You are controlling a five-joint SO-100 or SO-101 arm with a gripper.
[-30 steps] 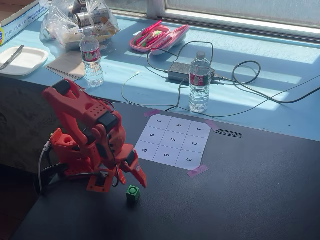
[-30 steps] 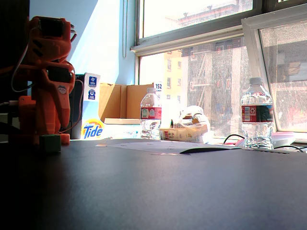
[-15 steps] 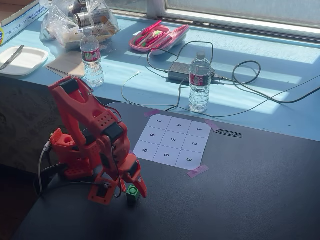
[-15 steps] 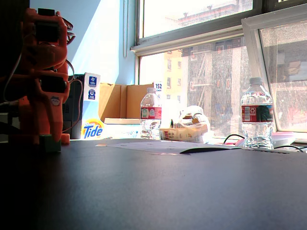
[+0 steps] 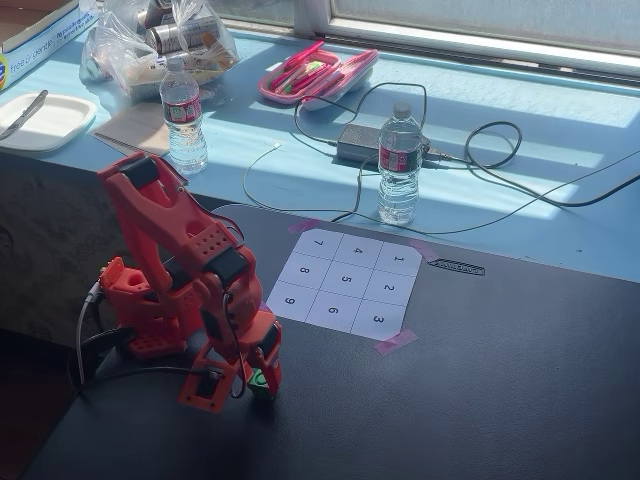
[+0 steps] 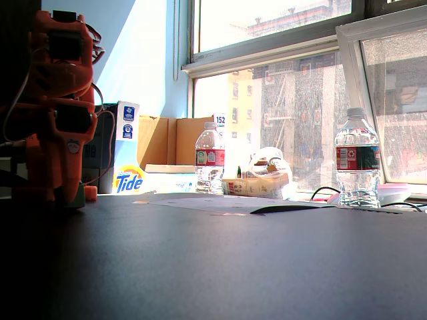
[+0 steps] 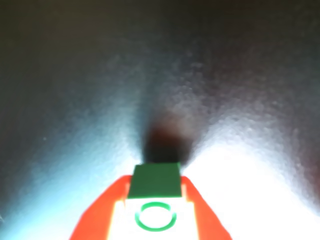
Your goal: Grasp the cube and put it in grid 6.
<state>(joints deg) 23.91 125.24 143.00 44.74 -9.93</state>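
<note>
The green cube [image 5: 258, 379] sits between the red fingers of my gripper [image 5: 254, 386], low over the dark table at the front left, near the arm's base. In the wrist view the cube [image 7: 155, 181] shows its green side and its bright top with a green ring, and the red fingers [image 7: 102, 212] press on both sides of it; my gripper [image 7: 156, 192] is shut on it. A dark shadow lies just ahead of the cube. Grid 6 [image 5: 332, 311] is a white cell in the near row of the 3x3 paper sheet [image 5: 345, 283], to the right of and beyond the gripper. In a fixed view from table level, a sliver of the cube [image 6: 79, 197] shows at the arm's foot.
Two water bottles [image 5: 399, 165] [image 5: 184, 117], a power brick with cables [image 5: 362, 143], a pink case [image 5: 316, 73] and a bag [image 5: 160, 40] stand on the blue ledge behind the black table. Pink tape [image 5: 394, 343] holds the sheet's corner.
</note>
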